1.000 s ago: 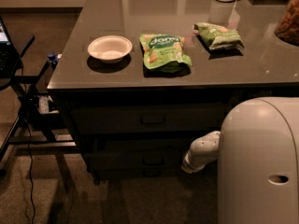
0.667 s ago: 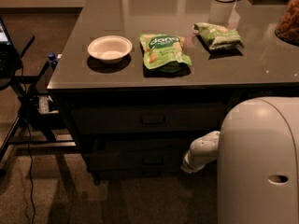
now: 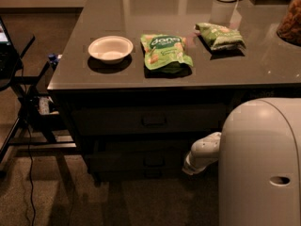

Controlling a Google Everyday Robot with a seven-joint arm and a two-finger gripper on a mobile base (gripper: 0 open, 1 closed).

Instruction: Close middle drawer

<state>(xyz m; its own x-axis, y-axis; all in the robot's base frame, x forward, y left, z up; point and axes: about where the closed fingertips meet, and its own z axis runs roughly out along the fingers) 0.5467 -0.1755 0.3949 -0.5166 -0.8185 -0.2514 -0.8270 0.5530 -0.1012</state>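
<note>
Dark grey-brown middle drawer [image 3: 108, 121], flat front, small loop handle [image 3: 154, 121], up-left of shadowed gripper [image 3: 186, 167], its grip cannot be told, green snack bag [image 3: 165, 53] above reading "dana"

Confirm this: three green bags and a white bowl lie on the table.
Wrong: the camera view shows two green bags, not three, beside the white bowl. The hand is lost in shadow past the white arm, by the drawers.
</note>
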